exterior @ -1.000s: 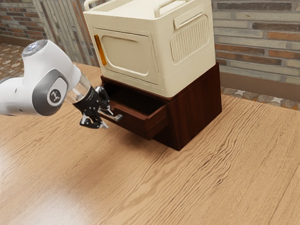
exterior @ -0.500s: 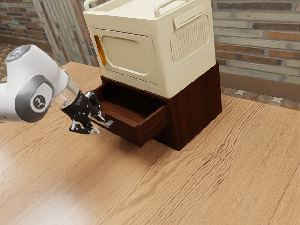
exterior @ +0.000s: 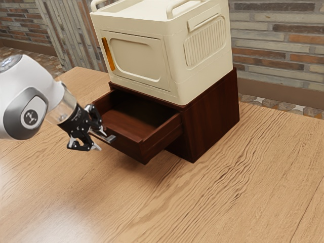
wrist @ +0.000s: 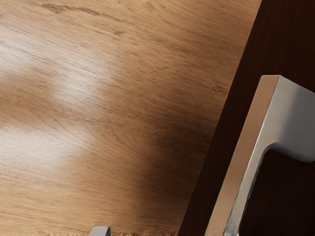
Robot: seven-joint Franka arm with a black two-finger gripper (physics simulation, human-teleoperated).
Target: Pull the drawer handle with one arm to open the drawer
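The gripper (exterior: 99,140) is at the front of the pulled-out drawer (exterior: 132,123), its two fingers spread apart. One fingertip is up against the metal handle (exterior: 110,138); the other stands lower and off to the side, over the tabletop. Seen from the wrist, the handle (wrist: 292,113) is a pale metal bar on the dark drawer front (wrist: 246,64), and a grey fingertip at the lower edge has a gap between it and the bar. The exact contact at the handle is partly hidden.
A cream storage box (exterior: 136,55) with an orange door grip sits on the dark wooden cabinet (exterior: 210,116). The cabinet stands on a wooden table (exterior: 152,202), with a brick wall (exterior: 276,45) behind.
My hand has moved toward the exterior view's left and slightly down. The drawer has slid out along with it, showing more of its inside; cabinet and box have stayed put.
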